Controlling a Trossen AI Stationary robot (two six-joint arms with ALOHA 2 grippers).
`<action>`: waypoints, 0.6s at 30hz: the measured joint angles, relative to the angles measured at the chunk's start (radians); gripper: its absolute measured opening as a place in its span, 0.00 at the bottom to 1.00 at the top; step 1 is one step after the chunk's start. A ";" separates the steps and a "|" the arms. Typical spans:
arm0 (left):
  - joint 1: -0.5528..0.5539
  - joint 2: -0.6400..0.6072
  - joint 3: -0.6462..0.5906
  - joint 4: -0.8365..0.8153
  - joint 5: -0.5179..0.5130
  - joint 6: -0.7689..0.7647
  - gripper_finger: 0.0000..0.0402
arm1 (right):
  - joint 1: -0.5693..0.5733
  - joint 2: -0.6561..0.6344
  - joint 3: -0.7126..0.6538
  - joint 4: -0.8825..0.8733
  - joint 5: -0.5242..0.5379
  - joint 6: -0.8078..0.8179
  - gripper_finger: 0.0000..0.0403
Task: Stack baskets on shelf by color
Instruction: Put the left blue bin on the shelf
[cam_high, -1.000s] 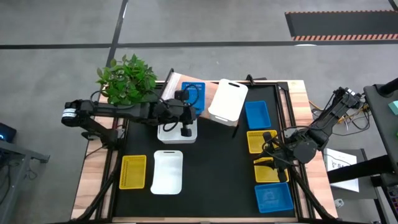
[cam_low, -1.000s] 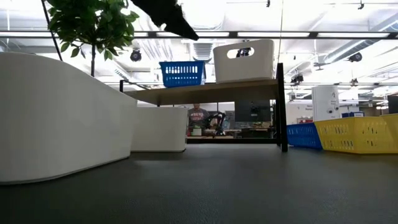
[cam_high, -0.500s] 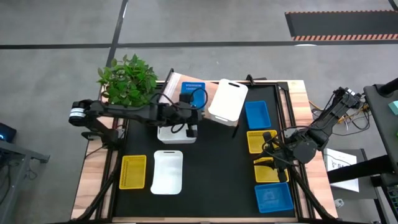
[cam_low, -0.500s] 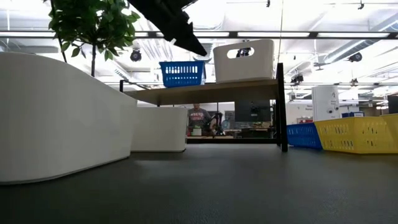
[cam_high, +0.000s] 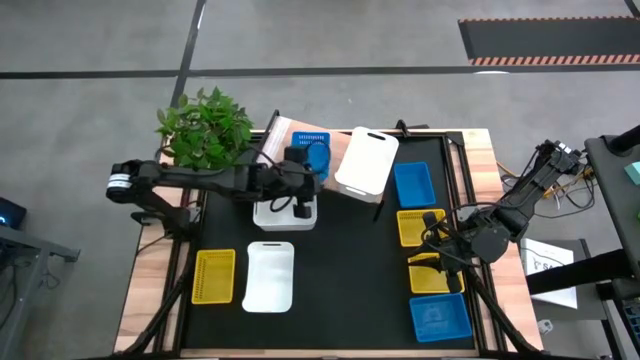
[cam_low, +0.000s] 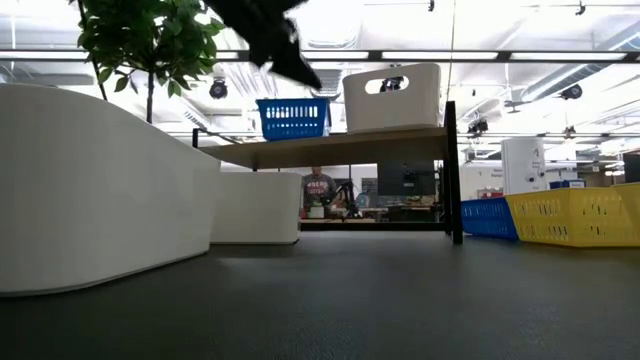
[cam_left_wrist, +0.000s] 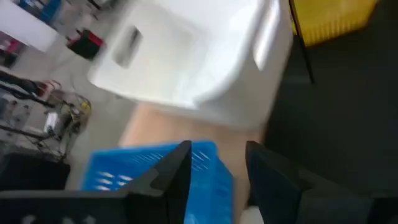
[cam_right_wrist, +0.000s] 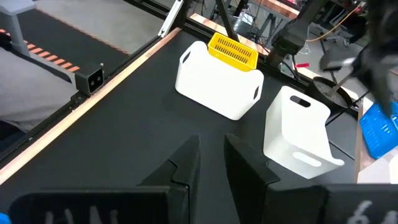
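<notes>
Progress looks early from where I stand: the shelf, at twelve o'clock on the worktop, carries only a blue basket and an upright white basket side by side, no stacks yet. The left gripper hovers right over that blue basket, jaws parted with a clear gap and its rim between them, which I read as a basket about to be picked up. Still waiting on the worktop are a white basket just at six o'clock of the shelf, another white one and a yellow one toward seven o'clock, and along three o'clock a blue basket, two yellow ones and a last blue one near five o'clock. The right gripper sits idle over those yellow baskets, jaws narrowly apart and empty. So most of the sorting remains, every colour included.
</notes>
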 joint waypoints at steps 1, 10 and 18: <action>0.000 -0.015 0.009 -0.011 0.000 0.000 0.34 | 0.000 0.000 0.000 0.000 0.000 0.000 0.16; 0.010 -0.153 0.047 -0.265 -0.123 -0.082 0.30 | 0.000 0.000 0.000 -0.001 0.000 -0.011 0.16; 0.061 -0.160 -0.002 -0.399 -0.157 -0.221 0.03 | 0.000 0.000 0.000 0.000 0.000 -0.027 0.16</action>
